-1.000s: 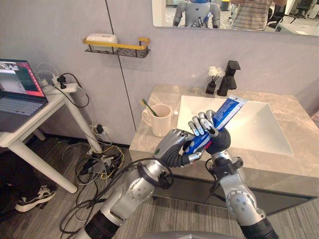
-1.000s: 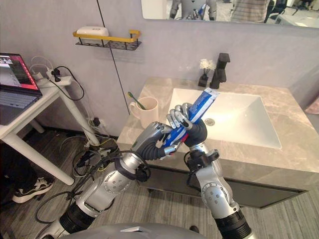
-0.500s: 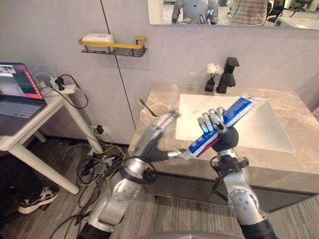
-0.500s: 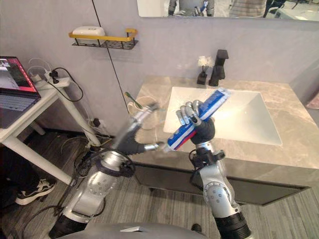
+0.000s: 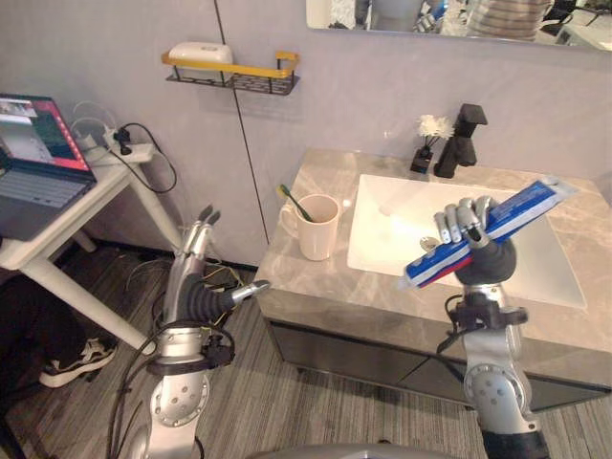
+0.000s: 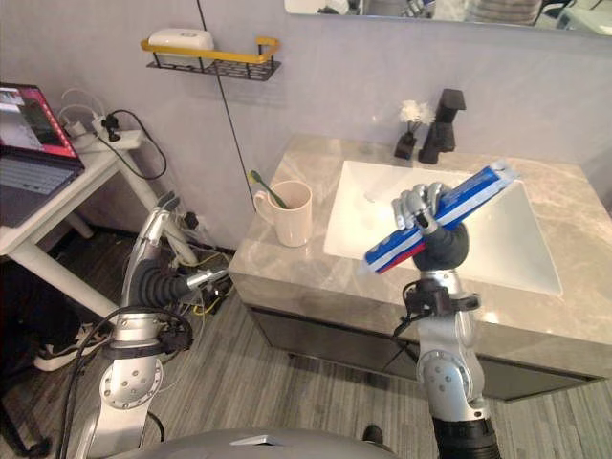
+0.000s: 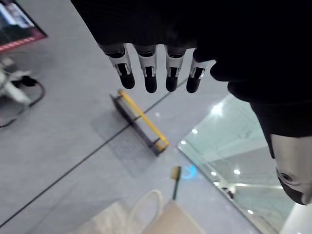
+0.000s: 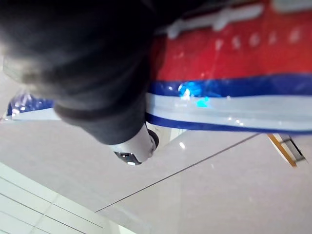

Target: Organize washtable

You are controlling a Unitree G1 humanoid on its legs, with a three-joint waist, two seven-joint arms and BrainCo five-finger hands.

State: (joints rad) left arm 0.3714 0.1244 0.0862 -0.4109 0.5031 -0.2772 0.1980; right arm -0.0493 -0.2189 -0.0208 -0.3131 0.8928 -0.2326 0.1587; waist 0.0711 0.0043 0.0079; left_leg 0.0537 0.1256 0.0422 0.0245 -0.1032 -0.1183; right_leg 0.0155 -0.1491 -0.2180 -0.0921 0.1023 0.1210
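Released from the toothpaste tube (image 5: pixel 521 215), my left hand (image 5: pixel 196 292) now hangs clear, fingers straight; my right hand (image 5: pixel 475 247) alone clenches it above the sink (image 5: pixel 392 229), where a one-handed grip may slip.

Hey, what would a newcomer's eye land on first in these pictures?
The long blue, red and white toothpaste tube stands out most, gripped slantwise in the right hand above the white sink basin. Next come the cream ceramic mug with a green toothbrush on the grey marble counter, and the left hand, fingers straight, out past the counter's left edge.
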